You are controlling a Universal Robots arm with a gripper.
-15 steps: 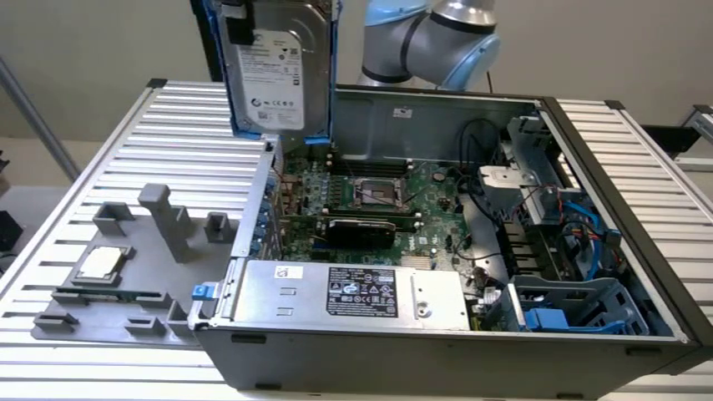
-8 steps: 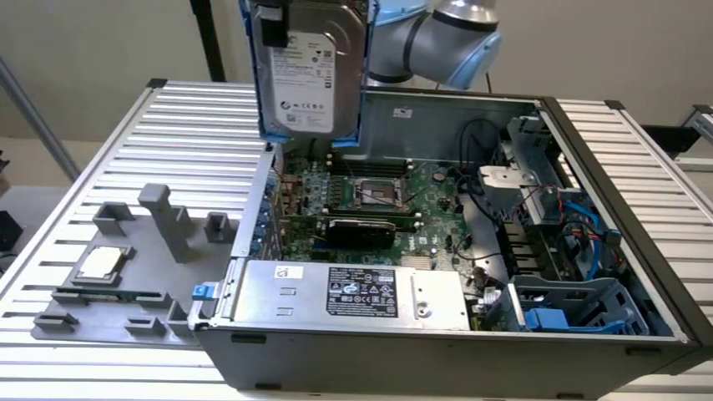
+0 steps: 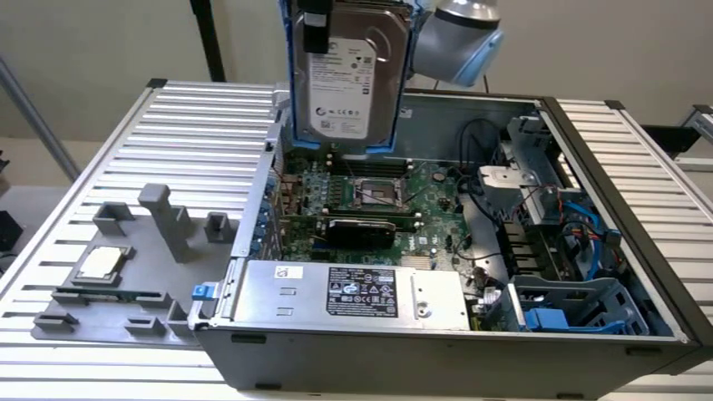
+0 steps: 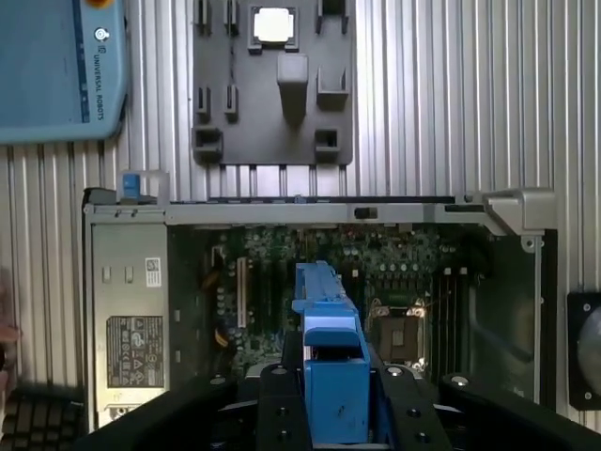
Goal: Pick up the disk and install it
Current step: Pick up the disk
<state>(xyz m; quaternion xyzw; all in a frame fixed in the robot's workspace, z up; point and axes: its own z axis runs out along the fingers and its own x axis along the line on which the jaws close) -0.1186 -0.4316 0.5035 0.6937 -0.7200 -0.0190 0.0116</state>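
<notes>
Exterior view: end effector (image 3: 316,23) grips the disk (image 3: 354,79) over the open computer case (image 3: 200,117), beige wall (image 3: 100,42) behind.

The disk (image 3: 349,77): top cut off by the exterior view's upper edge.
Its label (image 3: 343,92): print too small for me to read.
Wrist view: the disk (image 4: 331,362) edge-on, face hidden.
</notes>
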